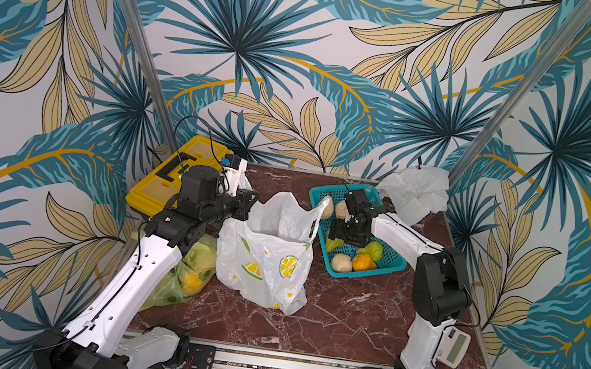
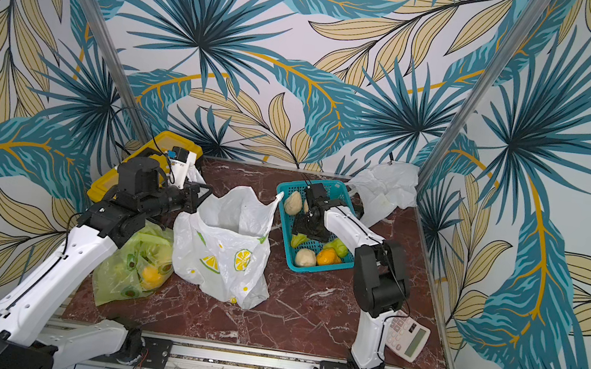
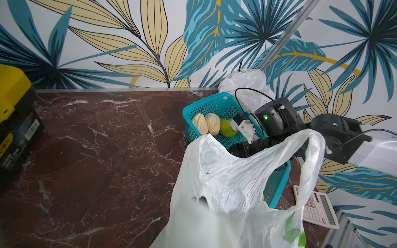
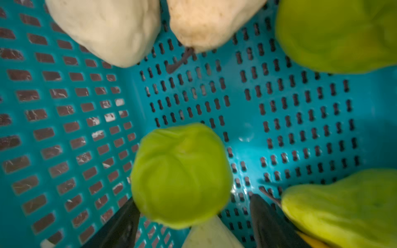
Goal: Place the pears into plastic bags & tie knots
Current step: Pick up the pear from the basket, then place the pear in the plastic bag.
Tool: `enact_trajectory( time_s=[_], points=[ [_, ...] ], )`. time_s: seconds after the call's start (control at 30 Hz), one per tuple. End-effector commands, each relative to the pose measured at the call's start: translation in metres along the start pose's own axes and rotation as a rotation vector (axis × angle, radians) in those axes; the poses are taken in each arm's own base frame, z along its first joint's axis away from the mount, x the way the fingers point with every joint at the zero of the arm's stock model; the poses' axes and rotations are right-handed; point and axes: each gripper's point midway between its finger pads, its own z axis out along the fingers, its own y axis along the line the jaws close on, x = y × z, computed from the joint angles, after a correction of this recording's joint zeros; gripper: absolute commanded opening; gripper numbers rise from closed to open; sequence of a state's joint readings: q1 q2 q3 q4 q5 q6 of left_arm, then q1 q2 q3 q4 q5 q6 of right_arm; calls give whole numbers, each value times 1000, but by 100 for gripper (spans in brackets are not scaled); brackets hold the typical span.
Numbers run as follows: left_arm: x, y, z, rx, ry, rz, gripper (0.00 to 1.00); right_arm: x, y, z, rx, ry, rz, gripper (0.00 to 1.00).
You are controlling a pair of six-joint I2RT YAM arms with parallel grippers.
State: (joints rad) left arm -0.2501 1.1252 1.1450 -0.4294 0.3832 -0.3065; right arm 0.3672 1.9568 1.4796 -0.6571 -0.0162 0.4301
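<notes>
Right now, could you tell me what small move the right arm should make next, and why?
I would probably close the right gripper now. Its jaws stand open on either side of a green pear lying in the teal basket, so a grip looks lined up. The left gripper holds the lemon-print bag up with its mouth open beside the basket, ready for the pear.

A dark red marble tabletop (image 1: 345, 318) carries a yellow case (image 1: 170, 172), lime-green bag (image 1: 187, 276), lemon-print bag (image 1: 267, 264), teal basket (image 1: 371, 272), crumpled white bag (image 1: 418, 195) and calculator (image 1: 457, 347).
</notes>
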Motion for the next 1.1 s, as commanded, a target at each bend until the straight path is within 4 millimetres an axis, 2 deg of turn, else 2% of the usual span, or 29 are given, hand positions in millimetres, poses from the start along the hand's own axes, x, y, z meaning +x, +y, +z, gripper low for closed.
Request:
enact_trajectory(
  time_s=[0.0, 0.1, 0.17, 0.23, 0.3, 0.43, 0.5, 0.57, 0.63, 0.67, 0.73, 0.77, 0.83, 0.93, 0.97, 1.03, 1.07],
  points=[
    [3, -1, 3, 14, -5, 7, 0, -11, 4, 20, -15, -27, 9, 80],
    [11, 5, 4, -7, 4, 0, 0, -21, 13, 24, -51, -59, 6, 78],
    [15, 7, 4, -11, 11, -3, 0, -24, 13, 21, -48, -65, 12, 63],
    [15, 7, 4, -16, 9, 2, 0, -24, 8, 5, -26, -66, 5, 49],
    [14, 9, 3, -25, 4, 9, 0, -25, 5, -24, -27, -121, -5, 41],
    [10, 11, 3, -41, -8, 16, 0, -13, 3, -94, -78, -195, -6, 39],
    [4, 8, 3, -32, -20, 16, 0, 0, 13, -140, -175, -243, -5, 38],
    [-3, 6, 2, -27, -40, 9, 0, 12, 30, -184, -282, -313, -21, 36],
    [-11, 2, 2, -18, -62, -3, 0, 22, 54, -223, -388, -385, -57, 36],
    [-14, 0, 2, -14, -70, -11, 0, 27, 70, -240, -439, -411, -77, 35],
    [-18, -7, 4, 3, -74, -17, 0, 34, 102, -260, -506, -436, -106, 35],
    [-20, -11, 5, 9, -74, -20, 0, 34, 117, -263, -528, -439, -107, 35],
    [-22, -17, 6, 18, -78, -27, 0, 27, 144, -256, -542, -444, -111, 35],
    [-22, -21, 4, 14, -84, -42, 0, 10, 173, -219, -451, -422, -126, 35],
    [-21, -20, 4, 7, -88, -50, 0, 8, 181, -201, -392, -404, -137, 35],
    [-20, -15, 4, -14, -93, -50, 0, 14, 197, -165, -313, -349, -194, 35],
    [-19, -12, 5, -24, -96, -47, 0, 18, 198, -146, -269, -326, -214, 35]
  ],
)
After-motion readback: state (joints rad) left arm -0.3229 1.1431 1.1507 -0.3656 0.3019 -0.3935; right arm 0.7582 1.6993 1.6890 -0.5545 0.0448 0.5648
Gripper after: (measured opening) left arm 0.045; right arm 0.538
